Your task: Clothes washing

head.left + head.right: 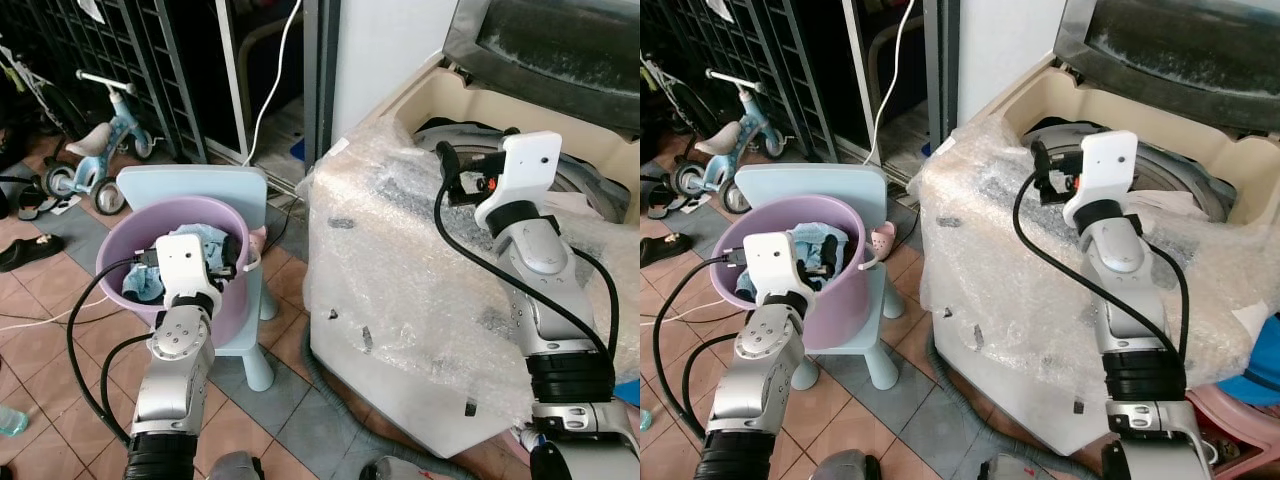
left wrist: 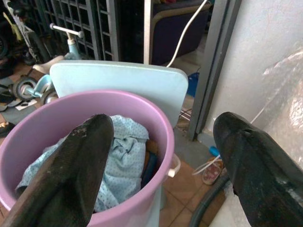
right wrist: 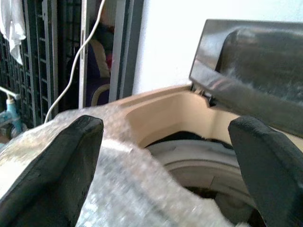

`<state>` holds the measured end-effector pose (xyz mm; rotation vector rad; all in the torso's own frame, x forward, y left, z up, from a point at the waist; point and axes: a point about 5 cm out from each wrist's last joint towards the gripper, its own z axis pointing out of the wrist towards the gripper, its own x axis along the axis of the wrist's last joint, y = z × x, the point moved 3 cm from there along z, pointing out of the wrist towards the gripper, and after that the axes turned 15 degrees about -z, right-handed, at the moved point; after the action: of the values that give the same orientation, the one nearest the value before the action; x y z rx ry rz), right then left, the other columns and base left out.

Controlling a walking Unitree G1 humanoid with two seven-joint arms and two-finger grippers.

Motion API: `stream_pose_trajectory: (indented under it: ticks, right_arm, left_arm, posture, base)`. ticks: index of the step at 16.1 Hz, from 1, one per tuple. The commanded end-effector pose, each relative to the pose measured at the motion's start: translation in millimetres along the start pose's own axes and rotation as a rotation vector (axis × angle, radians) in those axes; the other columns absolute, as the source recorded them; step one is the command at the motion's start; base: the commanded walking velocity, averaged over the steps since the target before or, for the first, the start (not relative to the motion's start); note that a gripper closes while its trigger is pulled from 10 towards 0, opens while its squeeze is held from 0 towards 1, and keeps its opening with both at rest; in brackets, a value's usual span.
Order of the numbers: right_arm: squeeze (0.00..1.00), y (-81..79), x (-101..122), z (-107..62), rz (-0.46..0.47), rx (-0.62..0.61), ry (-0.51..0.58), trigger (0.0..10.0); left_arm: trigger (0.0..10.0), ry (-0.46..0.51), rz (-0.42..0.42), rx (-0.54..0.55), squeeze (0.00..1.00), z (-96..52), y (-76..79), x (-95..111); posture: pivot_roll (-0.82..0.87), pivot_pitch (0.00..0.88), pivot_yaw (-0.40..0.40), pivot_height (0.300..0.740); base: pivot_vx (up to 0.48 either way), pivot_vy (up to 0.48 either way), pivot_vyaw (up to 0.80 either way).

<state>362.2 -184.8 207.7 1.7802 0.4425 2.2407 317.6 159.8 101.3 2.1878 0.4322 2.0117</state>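
A purple basin [image 1: 118, 236] holding light blue clothes [image 2: 122, 156] stands on a pale blue child's chair [image 1: 205, 186]. My left gripper [image 1: 222, 256] is open just over the basin's near rim, its fingers spread wide with nothing between them. To the right is a cream top-loading washing machine [image 1: 400, 300] wrapped in bubble wrap, its dark lid [image 1: 560, 50] raised and its drum [image 3: 199, 165] open. Over the machine's front edge my right gripper [image 1: 458, 176] is held high, open and empty, pointing toward the drum opening.
A child's balance bike [image 1: 100, 140] and black shoes [image 1: 28, 252] lie at the far left by a metal grille. A white cable [image 1: 275, 70] hangs in the doorway behind. A pink slipper [image 1: 258, 238] and a grey hose [image 1: 320, 385] lie between chair and machine.
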Motion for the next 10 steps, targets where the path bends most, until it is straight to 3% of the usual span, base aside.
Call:
stream_pose_trajectory:
  ticks: [1,10]
  right_arm:
    - [0.0,2.7,2.8,-0.4,0.017,-0.01,0.001,10.0]
    - [0.0,3.6,-1.2,-1.7,0.038,-0.009,-0.026,10.0]
  left_arm:
    - [10.0,-0.012,-0.002,0.014,0.0,-0.3,-4.0,-2.4]
    - [10.0,-0.021,-0.002,0.016,0.0,-2.7,-3.2,-6.0]
  posture:
    - [-0.06,0.0,0.007,0.74]
    - [-0.06,0.0,0.007,0.74]
  base:
    - [-0.319,0.0,0.0]
    - [-0.34,0.0,0.0]
